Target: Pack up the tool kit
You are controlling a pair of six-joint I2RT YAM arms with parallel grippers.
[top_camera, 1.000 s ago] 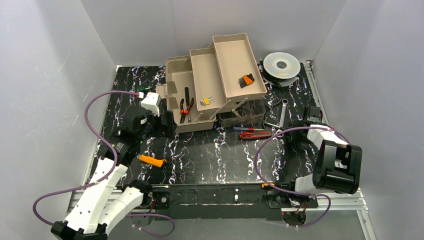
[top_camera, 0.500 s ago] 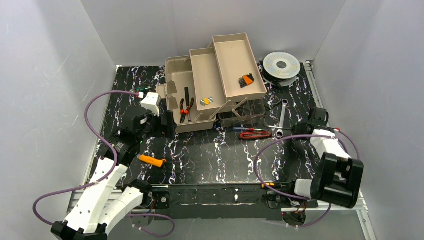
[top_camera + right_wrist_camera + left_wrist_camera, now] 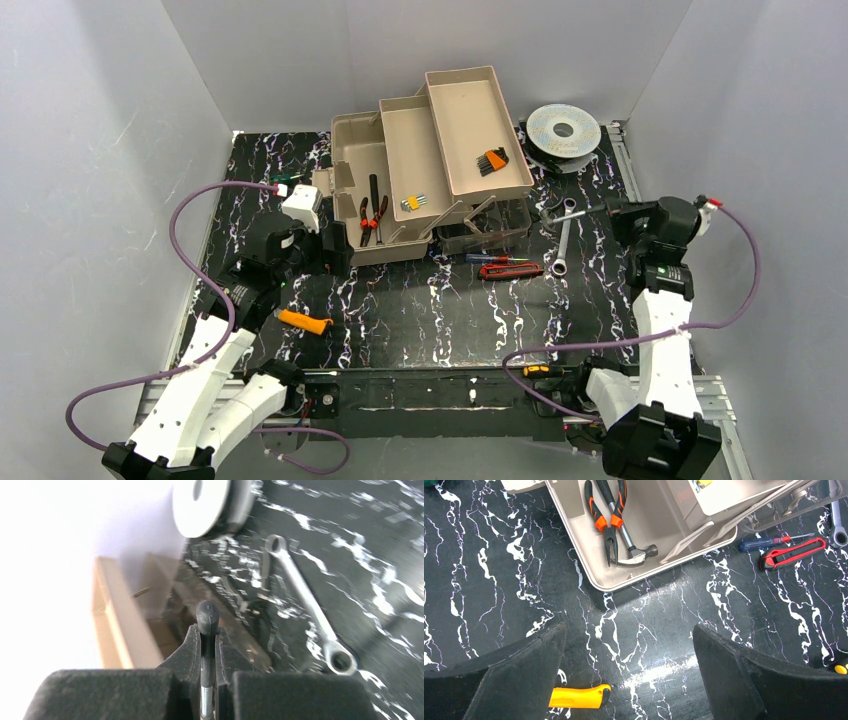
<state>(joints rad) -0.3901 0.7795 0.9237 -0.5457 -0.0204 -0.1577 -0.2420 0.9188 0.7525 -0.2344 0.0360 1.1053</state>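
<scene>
Right fingers (image 3: 186, 652) clamp what looks like a slim metal tool (image 3: 207, 616); left fingers (image 3: 524, 670) spread wide.

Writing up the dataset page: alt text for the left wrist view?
Open left gripper hovers over a black marbled table; ahead, a beige toolbox holds orange-handled pliers and a hammer. A red utility knife lies to its right.

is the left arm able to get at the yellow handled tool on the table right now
Probably yes. The left pincer hangs open over the table, and the yellow-handled tool lies alone just short of it, with nothing on or against it.
</scene>
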